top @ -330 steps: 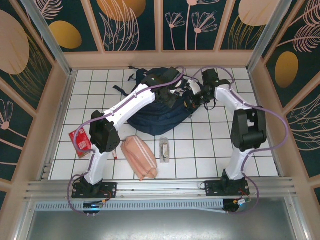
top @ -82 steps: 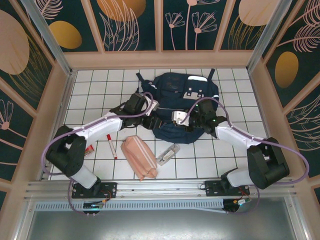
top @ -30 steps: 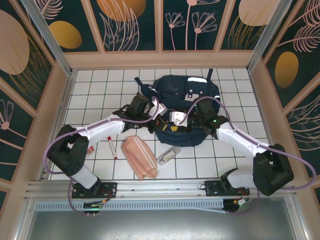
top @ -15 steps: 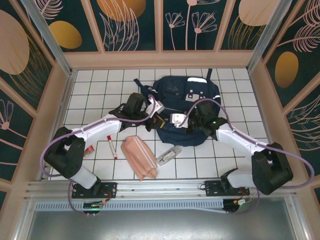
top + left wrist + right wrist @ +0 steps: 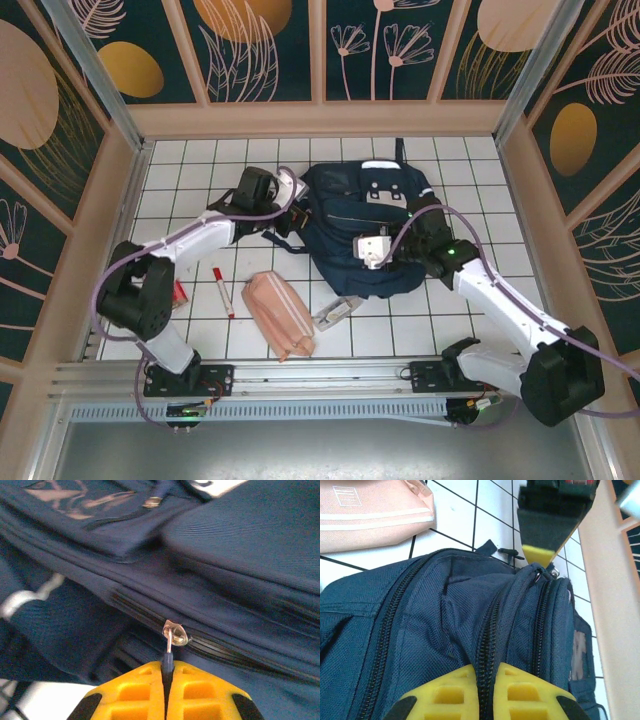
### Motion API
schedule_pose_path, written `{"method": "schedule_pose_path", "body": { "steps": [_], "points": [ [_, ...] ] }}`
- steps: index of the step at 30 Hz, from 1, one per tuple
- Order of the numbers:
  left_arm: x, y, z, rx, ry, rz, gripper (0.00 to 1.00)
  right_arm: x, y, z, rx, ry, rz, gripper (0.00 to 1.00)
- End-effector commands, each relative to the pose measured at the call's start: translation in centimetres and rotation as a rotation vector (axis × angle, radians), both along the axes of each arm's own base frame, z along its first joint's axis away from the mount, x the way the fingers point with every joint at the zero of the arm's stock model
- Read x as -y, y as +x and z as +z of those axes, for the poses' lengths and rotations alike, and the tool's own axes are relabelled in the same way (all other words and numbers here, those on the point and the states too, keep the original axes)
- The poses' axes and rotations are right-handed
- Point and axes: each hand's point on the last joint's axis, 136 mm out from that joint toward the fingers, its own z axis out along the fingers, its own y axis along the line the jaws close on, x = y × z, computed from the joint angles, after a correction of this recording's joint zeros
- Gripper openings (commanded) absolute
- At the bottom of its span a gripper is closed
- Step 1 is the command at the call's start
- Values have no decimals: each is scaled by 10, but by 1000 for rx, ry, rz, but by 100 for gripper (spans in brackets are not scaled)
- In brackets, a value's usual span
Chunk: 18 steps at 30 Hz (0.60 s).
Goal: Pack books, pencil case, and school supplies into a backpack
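Two grippers on the navy backpack (image 5: 350, 215), which lies toward the far side of the white tiled table (image 5: 200, 160) with its dark grid lines. Left gripper (image 5: 167, 669): jaws pressed together on the metal zip pull (image 5: 174, 632) at the bag's left edge. Right gripper (image 5: 487, 675): jaws narrow, pinching a zip seam ridge at the bag's near right. Salmon pencil case (image 5: 278, 313) sits near-left of the bag, apart from it. Red-and-white marker (image 5: 222, 291) left of it, clear rectangular case (image 5: 338, 309) right of it. Small red pack (image 5: 179, 294) partly hidden by the left arm (image 5: 200, 238). Walls: wood-framed dark teal panels (image 5: 270, 50) with gold and pink plant prints. Aluminium rail (image 5: 320, 375) along the near edge.
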Motion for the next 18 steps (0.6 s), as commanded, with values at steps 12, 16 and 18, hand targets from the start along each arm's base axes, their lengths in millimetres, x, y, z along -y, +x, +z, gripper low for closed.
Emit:
{"method": "schedule_pose_path", "body": {
  "steps": [12,16,18],
  "points": [
    [-49,84,-45,-96,129,344,15,-3,-6,19,24,93,-14,23],
    [-42,63,-19,-88,43,296,38,1,-6,10,-90,106,-78,46],
    [-42,49,-7,-92,10,281,40,2,-15,4,-196,112,-90,49]
  ]
}}
